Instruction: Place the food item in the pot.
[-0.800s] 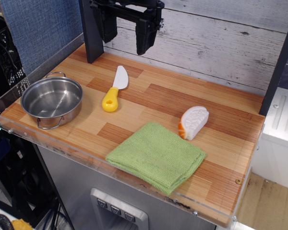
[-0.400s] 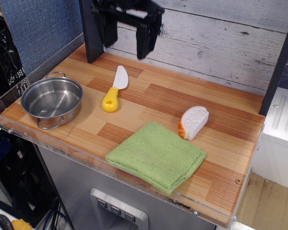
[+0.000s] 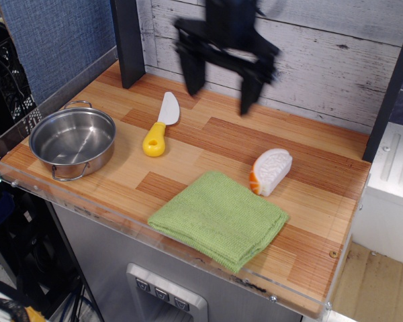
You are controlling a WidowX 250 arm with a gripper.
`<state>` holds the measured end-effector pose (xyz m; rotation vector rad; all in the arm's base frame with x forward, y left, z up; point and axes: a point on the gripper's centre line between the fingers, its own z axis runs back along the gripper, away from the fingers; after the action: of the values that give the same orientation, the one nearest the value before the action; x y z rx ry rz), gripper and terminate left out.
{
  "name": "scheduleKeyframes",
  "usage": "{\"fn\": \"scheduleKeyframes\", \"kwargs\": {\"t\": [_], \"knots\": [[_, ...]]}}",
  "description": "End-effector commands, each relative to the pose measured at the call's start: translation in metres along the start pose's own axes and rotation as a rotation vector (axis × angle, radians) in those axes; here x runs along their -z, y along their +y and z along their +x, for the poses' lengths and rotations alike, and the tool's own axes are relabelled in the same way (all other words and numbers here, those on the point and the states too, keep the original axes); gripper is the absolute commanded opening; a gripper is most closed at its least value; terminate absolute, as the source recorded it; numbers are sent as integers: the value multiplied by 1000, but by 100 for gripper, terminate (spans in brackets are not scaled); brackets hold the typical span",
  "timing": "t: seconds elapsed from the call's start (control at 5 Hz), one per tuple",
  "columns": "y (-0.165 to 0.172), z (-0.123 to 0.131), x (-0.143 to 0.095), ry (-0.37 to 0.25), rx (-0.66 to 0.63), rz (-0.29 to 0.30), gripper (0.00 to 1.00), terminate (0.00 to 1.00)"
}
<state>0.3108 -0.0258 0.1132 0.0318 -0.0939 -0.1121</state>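
The food item (image 3: pixel 271 171), a white half-round wedge with an orange rind edge, lies on the wooden table right of centre, beside the green cloth. The pot (image 3: pixel 72 141), shallow shiny steel with two wire loop handles, stands empty at the table's left front. My black gripper (image 3: pixel 221 84) hangs open and empty above the back middle of the table, blurred by motion, up and left of the wedge and far right of the pot.
A toy knife (image 3: pixel 160 125) with a yellow handle and white blade lies between the pot and the wedge. A folded green cloth (image 3: pixel 219 218) lies at the front edge. A dark post (image 3: pixel 127 41) stands at the back left, another at the right (image 3: pixel 393 87).
My gripper has moved right and lower, from above the back left near the post to above the back middle. Nothing on the table has moved.
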Motion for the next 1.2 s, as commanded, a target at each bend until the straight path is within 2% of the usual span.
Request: {"fn": "scheduleKeyframes", "kwargs": {"t": [0.0,0.2,0.6,0.8,1.0], "knots": [[-38,12,39,-20,36,31,100,0],[-31,15,62,8,19,55,100,0],[-15,10,87,50,-3,98,100,0],[-17,4,101,72,-7,92,100,0],[-19,2,104,53,-37,65,0,0]]}}
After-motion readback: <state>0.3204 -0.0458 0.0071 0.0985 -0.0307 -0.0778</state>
